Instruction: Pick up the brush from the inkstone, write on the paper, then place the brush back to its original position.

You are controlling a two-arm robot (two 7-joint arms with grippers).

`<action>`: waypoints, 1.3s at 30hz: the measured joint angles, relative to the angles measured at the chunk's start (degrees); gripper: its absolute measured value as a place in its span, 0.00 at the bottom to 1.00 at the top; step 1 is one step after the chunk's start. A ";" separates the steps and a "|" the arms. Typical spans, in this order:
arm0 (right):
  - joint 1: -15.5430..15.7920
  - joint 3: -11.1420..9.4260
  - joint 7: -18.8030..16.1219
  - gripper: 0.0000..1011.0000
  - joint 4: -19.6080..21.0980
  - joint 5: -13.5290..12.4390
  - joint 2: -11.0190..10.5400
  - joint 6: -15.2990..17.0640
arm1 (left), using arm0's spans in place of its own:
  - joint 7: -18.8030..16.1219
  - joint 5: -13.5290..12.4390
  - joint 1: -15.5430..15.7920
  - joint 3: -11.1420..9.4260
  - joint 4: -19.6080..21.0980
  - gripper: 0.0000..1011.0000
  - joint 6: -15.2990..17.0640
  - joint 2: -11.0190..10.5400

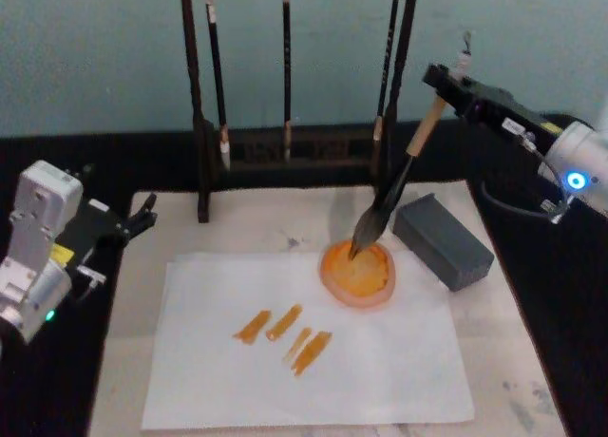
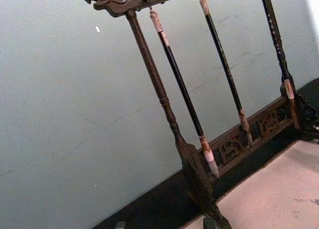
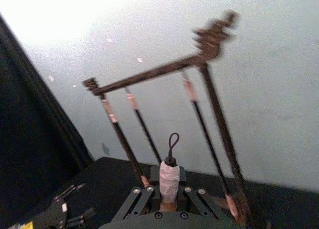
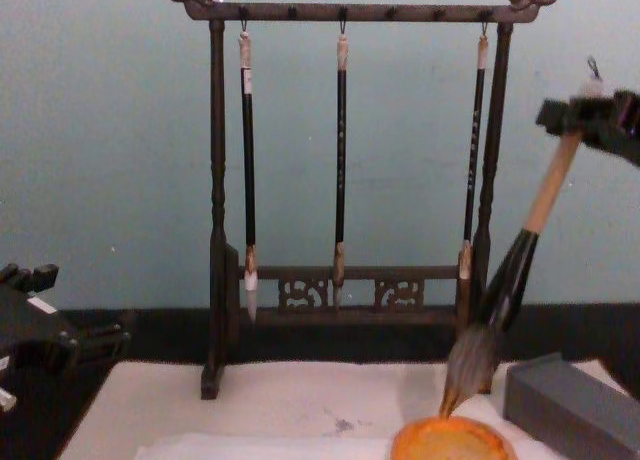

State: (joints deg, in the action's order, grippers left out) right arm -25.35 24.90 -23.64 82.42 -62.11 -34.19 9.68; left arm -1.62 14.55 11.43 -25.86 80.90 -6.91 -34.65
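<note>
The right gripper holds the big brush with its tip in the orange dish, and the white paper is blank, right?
Not quite. The paper is not blank: the head view shows four short orange strokes on it. The rest holds: the right gripper holds the brush, its tip in the orange dish. The left gripper sits parked at the left.

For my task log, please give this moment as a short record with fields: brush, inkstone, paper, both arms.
brush: tilted, tip at the inkstone
right gripper: jaws shut on the brush's upper handle
paper: four orange strokes
left gripper: parked left of the paper
grey block: right of the inkstone
</note>
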 joint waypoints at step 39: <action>-2.76 11.72 -5.05 0.17 11.10 23.88 2.76 0.50 | 0.00 0.00 0.00 0.00 0.00 1.00 0.00 0.00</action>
State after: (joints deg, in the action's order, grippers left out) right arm -28.12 36.62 -28.69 93.52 -38.23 -31.43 10.18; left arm -1.62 14.55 11.43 -25.86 80.90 -6.91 -34.65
